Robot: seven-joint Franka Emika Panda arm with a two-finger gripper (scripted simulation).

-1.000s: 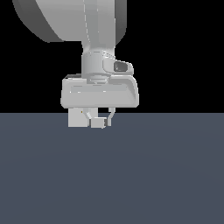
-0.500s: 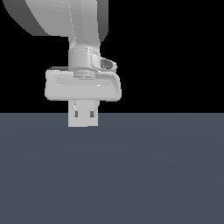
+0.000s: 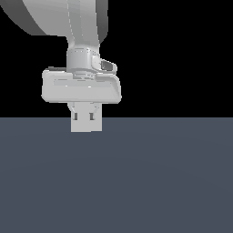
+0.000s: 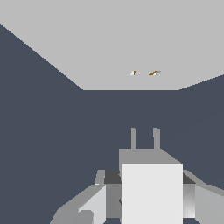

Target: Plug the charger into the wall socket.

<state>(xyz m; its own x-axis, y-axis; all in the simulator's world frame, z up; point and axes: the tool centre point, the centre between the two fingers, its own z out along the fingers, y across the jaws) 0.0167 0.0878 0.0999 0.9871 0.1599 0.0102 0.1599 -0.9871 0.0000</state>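
Two views: in the exterior view the gripper (image 3: 85, 119) hangs at 11 o'clock over the tabletop (image 3: 159, 182), jaws clamped on the charger (image 3: 86, 125); in the wrist view its prongs face the wall socket (image 4: 109, 43), so advance straight, aligning prongs with the holes

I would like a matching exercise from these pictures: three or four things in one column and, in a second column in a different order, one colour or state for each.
Column one:
1. charger
2. wall socket
3. floor
4. gripper

Column two:
A. dark blue-grey, flat
B. shut on a white block
C. two prongs point ahead, not yet inserted
D. pale panel with two small yellowish holes

Pairs: 1-C, 2-D, 3-A, 4-B
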